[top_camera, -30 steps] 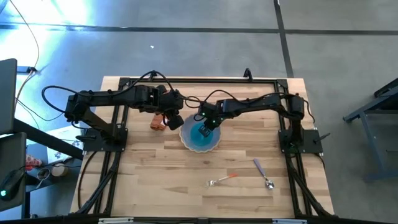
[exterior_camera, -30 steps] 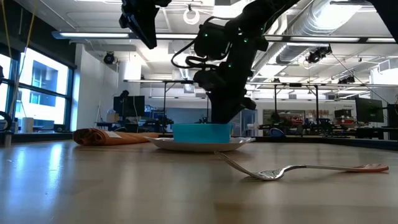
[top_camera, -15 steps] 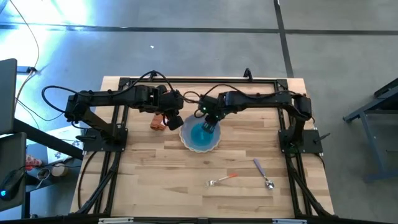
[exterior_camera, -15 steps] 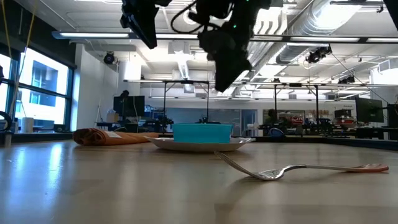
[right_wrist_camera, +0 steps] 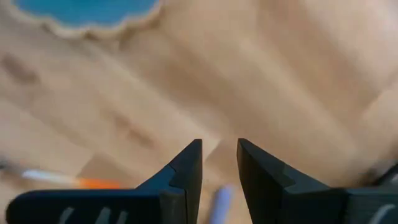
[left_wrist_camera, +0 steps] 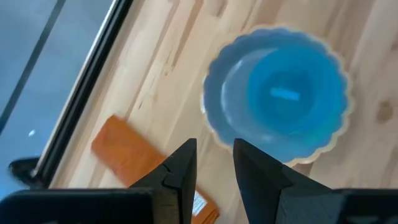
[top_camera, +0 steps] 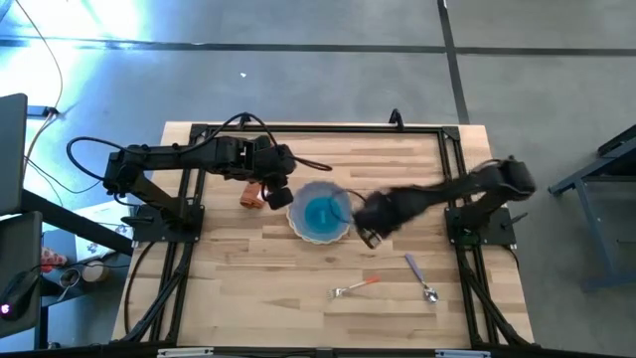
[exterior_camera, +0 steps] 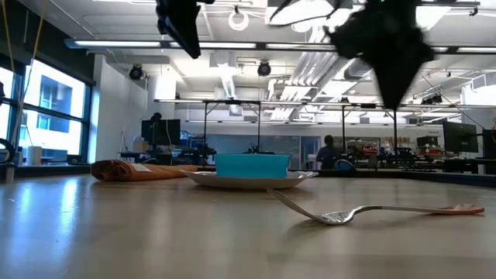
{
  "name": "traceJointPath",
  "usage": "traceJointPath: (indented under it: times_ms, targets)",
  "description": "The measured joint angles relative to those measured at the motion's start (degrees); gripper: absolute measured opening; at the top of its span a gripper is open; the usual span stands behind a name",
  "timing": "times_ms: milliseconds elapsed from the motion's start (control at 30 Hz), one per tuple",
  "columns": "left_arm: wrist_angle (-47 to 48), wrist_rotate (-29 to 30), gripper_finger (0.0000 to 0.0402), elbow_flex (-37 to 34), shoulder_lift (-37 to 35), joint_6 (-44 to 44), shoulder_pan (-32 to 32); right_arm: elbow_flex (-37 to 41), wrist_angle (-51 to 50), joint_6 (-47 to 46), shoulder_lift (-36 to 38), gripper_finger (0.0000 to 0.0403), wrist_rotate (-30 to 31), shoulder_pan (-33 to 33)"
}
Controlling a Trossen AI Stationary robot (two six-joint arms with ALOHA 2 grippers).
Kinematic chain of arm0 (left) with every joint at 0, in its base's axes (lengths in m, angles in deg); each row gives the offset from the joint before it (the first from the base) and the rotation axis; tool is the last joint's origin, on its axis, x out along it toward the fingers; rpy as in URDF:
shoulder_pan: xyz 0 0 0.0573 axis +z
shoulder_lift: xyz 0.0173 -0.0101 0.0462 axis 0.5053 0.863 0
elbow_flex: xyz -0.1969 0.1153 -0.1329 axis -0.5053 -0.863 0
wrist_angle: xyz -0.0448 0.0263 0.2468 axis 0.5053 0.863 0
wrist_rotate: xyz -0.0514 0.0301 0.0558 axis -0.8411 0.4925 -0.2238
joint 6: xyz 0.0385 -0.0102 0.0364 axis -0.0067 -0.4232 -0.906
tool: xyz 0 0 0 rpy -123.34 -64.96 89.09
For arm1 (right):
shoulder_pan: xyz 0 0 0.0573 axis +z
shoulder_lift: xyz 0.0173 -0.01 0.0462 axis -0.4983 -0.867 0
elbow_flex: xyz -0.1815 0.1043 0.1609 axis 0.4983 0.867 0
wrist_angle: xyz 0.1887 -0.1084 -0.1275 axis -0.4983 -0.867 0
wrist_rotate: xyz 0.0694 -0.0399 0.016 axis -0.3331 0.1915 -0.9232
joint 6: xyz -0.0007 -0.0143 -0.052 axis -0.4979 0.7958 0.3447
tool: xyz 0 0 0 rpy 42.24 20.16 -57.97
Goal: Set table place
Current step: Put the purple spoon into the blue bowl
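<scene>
So, going left to right: the folded orange napkin (top_camera: pixel 250 195) lies by the table's (top_camera: pixel 229 278) back-left rail, probably waiting its turn. The left gripper (top_camera: pixel 279 193) hovers between it and the scalloped plate (top_camera: pixel 295 221), jaws slightly parted, empty. A blue bowl (top_camera: pixel 321 212) sits nested on the plate mid-table. The right gripper (top_camera: pixel 370 232) hangs just beside, jaws parted too. The metal fork (top_camera: pixel 354 287) and spoon (top_camera: pixel 420 277) lie nearer the front, on the pale jointed planks.

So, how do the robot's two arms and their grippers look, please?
Both arms are dark, nearly black, built of jointed segments, with black cables looping along them. Each ends in a two-finger gripper: the left gripper and right gripper have flat, dark fingers with angled tips. Small pale markings are visible on them.
</scene>
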Motion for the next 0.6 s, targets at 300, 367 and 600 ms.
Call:
traceJointPath:
  times_ms: [300,367,600]
  targets:
    - [-3.63,-0.84,0.0095,0.00,0.00,-2.92,0.00,12.11,7.06,-35.09,7.81,0.0092,-7.14,19.91]
    - [-3.64,-0.84,0.0095,0.00,0.00,-2.89,0.00,13.04,8.22,-38.73,7.79,0.0092,-8.83,22.82]
    - [-3.87,-0.84,0.0095,0.00,0.00,-2.25,0.00,17.28,12.86,-48.87,7.74,0.0092,-8.84,29.90]
